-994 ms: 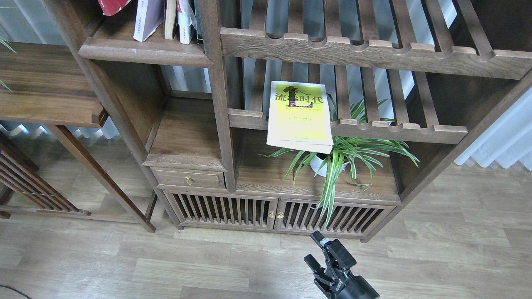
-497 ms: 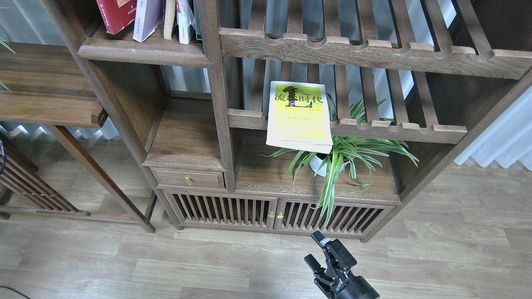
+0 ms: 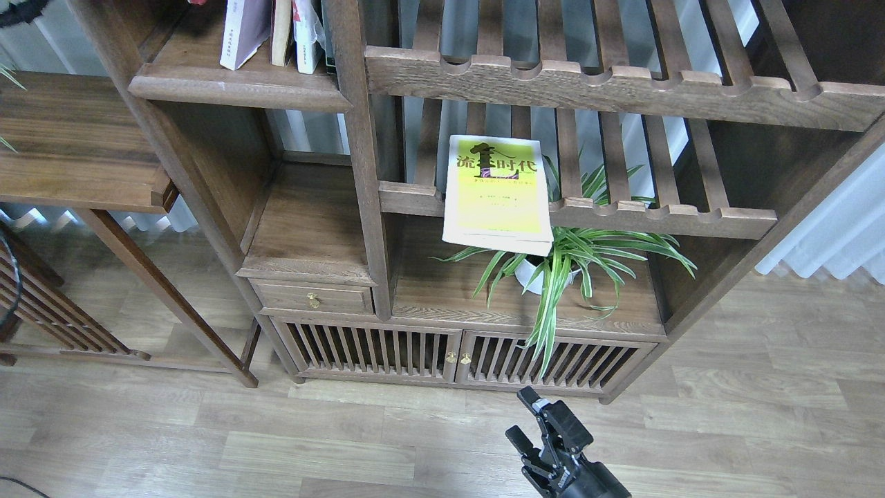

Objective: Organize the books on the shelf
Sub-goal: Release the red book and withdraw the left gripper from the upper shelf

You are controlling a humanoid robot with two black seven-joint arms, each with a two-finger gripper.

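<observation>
1. The right gripper [image 3: 529,417] hangs low over the floor, in front of the bookcase's slatted cabinet doors [image 3: 456,356]. Its two fingers stand apart with nothing between them. The left gripper is not in view.
2. The yellow-green book [image 3: 496,195] lies flat on the slatted rack [image 3: 664,218], well above the right gripper and slightly to its left. Its near edge overhangs the rack's front rail, above the potted plant [image 3: 560,266].
3. The solid shelf [image 3: 238,83], up and left of the yellow-green book, already holds a pale book [image 3: 243,28] and a few others, all leaning.
4. Risk, as I judge it: the overhanging book could tip off the rail onto the plant if nudged from below on approach.
5. Pinching only its thin front edge could let it sag or slip.
</observation>
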